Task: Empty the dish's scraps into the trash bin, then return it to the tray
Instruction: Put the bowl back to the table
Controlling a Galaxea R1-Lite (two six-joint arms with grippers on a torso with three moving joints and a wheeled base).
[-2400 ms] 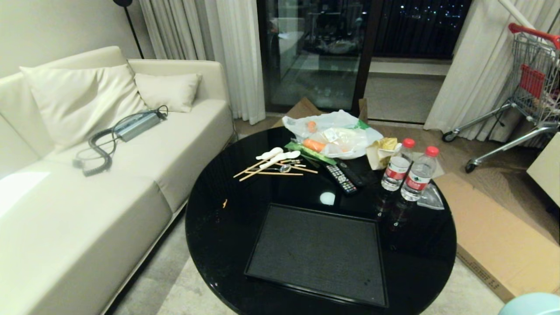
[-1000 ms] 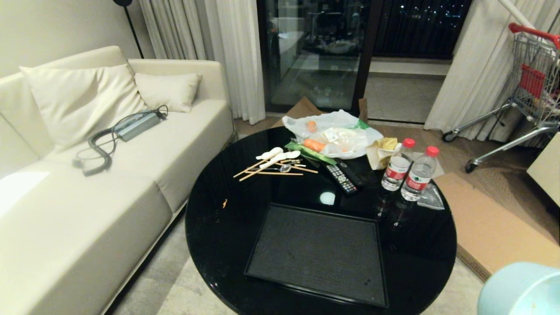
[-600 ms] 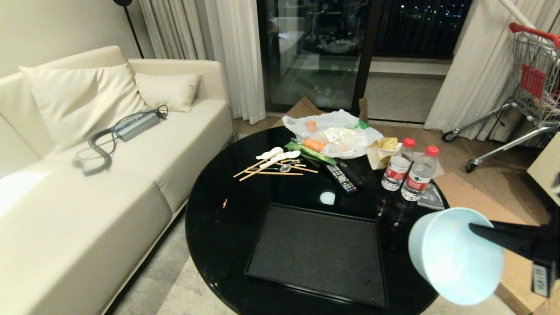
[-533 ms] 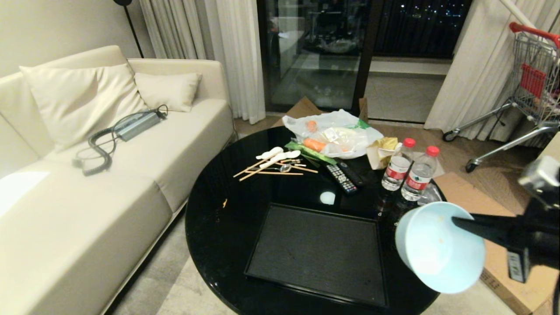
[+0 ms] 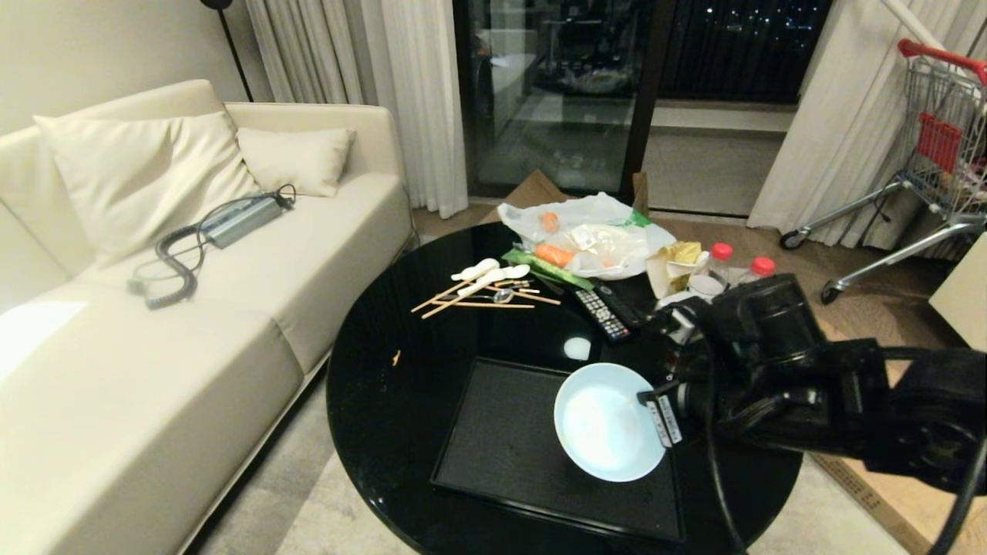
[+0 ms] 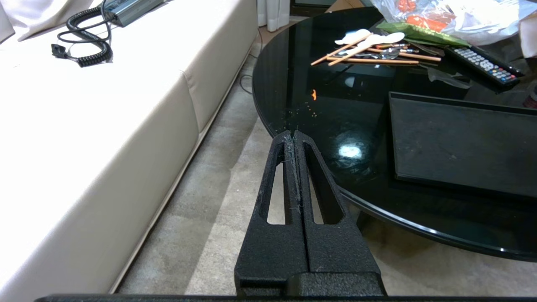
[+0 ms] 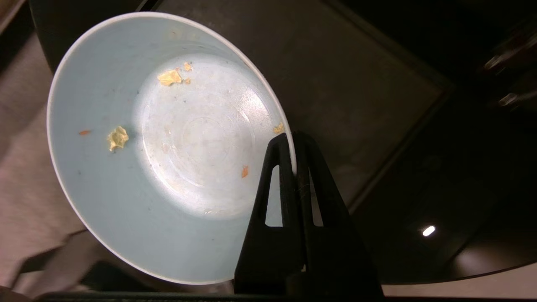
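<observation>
Glossy blk table (image 5: 385, 385), round bowl (image 5: 605, 424)

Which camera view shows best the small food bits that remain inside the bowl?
The right wrist view: the bowl fills it, with yellow and orange bits clear. The head view shows the bowl without distinct bits; the left wrist view misses it.

Worktop (image 5: 385, 385) looking like glossy black glass, mirroring lamp light. Tray (image 5: 501, 439) showing matt dark-grey inner surface, fine-grained, with smoother black rim. Dish (image 5: 605, 424) looking like smooth glazed ceramic, pale, catching soft shine inside. Right gripper (image 7: 293, 140) and left gripper (image 6: 293, 136) showing rough, grainy matt black plastic. Sofa (image 5: 154, 370) wearing smooth cream leather-like cover. Chopsticks (image 5: 478, 297) looking like bare pale wood. Far bag (image 5: 594, 235) being thin crinkled clear plastic. Cart (image 5: 937, 146) showing shiny metal wire.
</observation>
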